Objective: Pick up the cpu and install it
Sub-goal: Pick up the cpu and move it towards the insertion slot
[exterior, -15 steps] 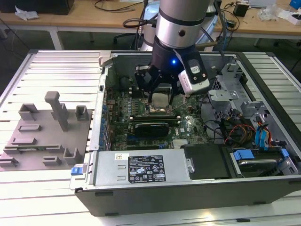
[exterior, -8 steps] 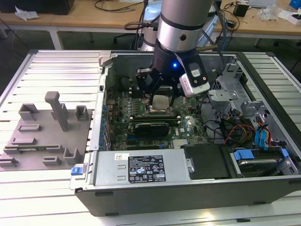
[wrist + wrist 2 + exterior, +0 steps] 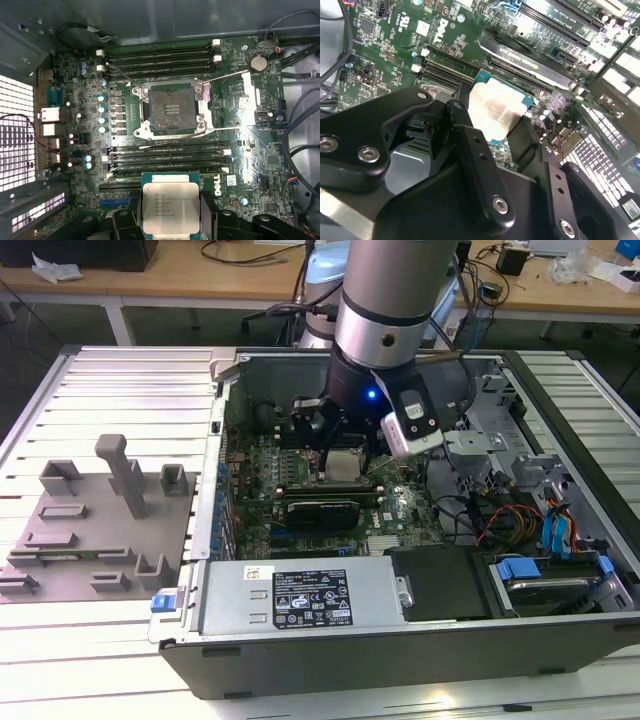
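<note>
1 pincer [image 3: 171, 223] clamped narrow on 1 cpu [image 3: 171, 207], fingers [image 3: 470, 145] at 2 opp. edges, cpu held above mobo [image 3: 260, 150] in open case [image 3: 400, 665], over slot bank [image 3: 165, 160] beside 1 open socket [image 3: 172, 107], not touching it, 1 grey fixture [image 3: 90, 510] on counter [image 3: 100, 390], exterior view's left

Exterior view: bright, even overhead light; ribbed metal surface [image 3: 120, 390] washed pale, hot glare at edge nearest camera. Computer case [image 3: 400, 650] interior dimmer under arm [image 3: 390, 300]. Second wrist view: cpu [image 3: 495, 112] lid glares white. First wrist view: vent grille [image 3: 17, 135] blown out, motherboard [image 3: 240, 150] evenly lit.
</note>
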### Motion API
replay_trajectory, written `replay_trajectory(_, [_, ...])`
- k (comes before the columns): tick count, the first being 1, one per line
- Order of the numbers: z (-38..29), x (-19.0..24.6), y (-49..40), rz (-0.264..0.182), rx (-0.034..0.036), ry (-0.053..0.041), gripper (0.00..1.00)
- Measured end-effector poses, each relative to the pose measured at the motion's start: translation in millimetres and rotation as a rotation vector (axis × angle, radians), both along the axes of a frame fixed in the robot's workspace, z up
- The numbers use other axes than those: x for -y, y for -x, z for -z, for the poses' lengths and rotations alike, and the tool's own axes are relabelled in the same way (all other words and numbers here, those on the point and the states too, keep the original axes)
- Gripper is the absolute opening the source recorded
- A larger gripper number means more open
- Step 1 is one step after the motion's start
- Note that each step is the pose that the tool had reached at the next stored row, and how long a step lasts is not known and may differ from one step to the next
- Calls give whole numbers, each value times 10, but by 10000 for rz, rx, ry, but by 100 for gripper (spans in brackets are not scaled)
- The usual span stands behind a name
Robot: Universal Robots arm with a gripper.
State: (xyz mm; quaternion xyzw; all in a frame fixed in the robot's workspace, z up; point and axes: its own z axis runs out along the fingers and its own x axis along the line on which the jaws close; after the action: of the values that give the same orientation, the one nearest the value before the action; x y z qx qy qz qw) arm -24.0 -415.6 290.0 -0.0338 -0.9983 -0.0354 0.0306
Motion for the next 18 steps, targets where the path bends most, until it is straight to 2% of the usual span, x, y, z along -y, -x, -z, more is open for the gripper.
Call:
replay_trajectory(1, [18,-9,-3,0,0,1,55])
replay_trajectory(3, [51,-81,-5,0,-1,1,55])
replay_trajectory(4, [60,-140,-5,1,0,-2,55])
replay_trajectory(9, [83,-359,-5,-5,-1,0,55])
replay_trajectory(11, [136,-504,-5,-138,17,-1,55])
replay_trajectory(12, [150,-535,-5,-202,34,-3,55])
replay_trajectory(16, [189,-582,-4,-405,144,0,55])
replay_trajectory(17, [199,-596,-4,-492,217,1,55])
replay_trajectory(18, [203,-602,-4,-540,259,3,55])
